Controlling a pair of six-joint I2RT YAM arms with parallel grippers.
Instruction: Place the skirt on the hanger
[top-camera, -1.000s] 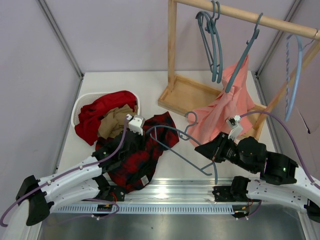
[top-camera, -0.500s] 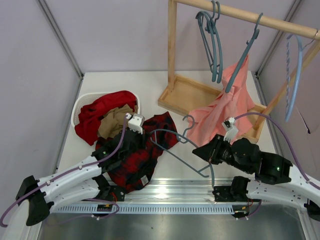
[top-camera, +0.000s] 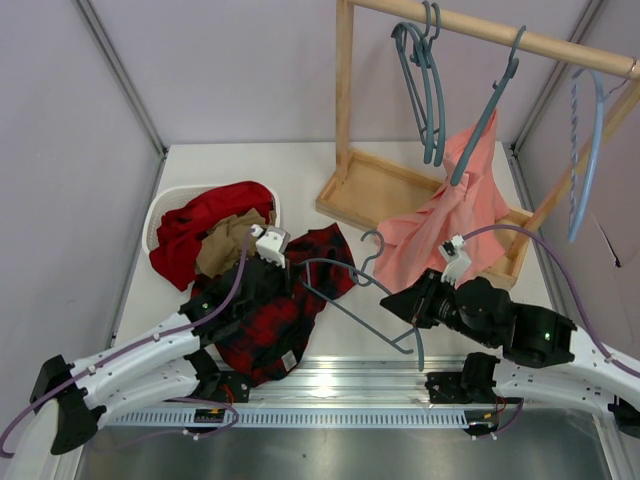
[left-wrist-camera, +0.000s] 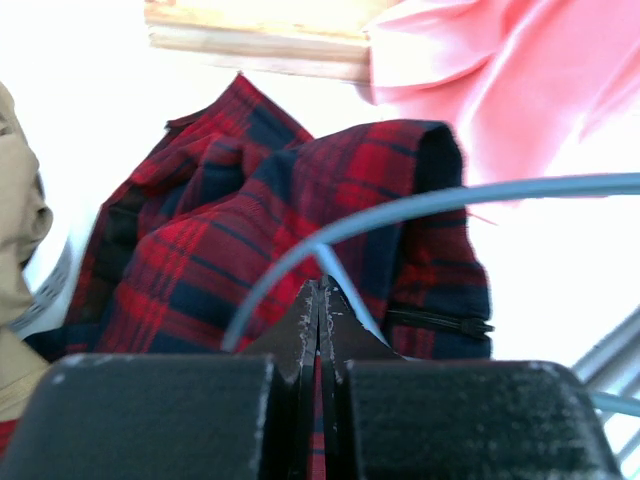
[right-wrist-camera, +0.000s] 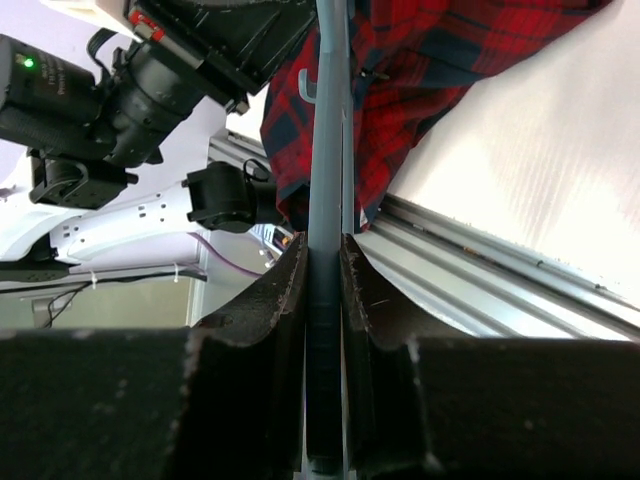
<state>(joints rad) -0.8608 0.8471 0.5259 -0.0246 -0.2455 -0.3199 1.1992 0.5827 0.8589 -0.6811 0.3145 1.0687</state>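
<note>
Top external: plaid skirt (top-camera: 285, 315), red-and-black tartan with a small white label (top-camera: 287, 358), lies rumpled on the table (top-camera: 250, 165) beside a white basket (top-camera: 158, 212).
Hanger: thin slate-blue hanger (top-camera: 352, 318) spans between both arms, over the skirt's right edge.
Left wrist: left gripper (left-wrist-camera: 320, 300) shut and empty near the hanger's end.
Right wrist: right gripper (right-wrist-camera: 323, 255) clamped on its bar.

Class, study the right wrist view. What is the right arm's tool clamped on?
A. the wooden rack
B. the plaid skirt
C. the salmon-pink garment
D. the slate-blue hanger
D: in the right wrist view the right tool is shut on the hanger, whose thin bar runs between its two fingers, while the skirt lies beyond, not gripped by it.
</note>
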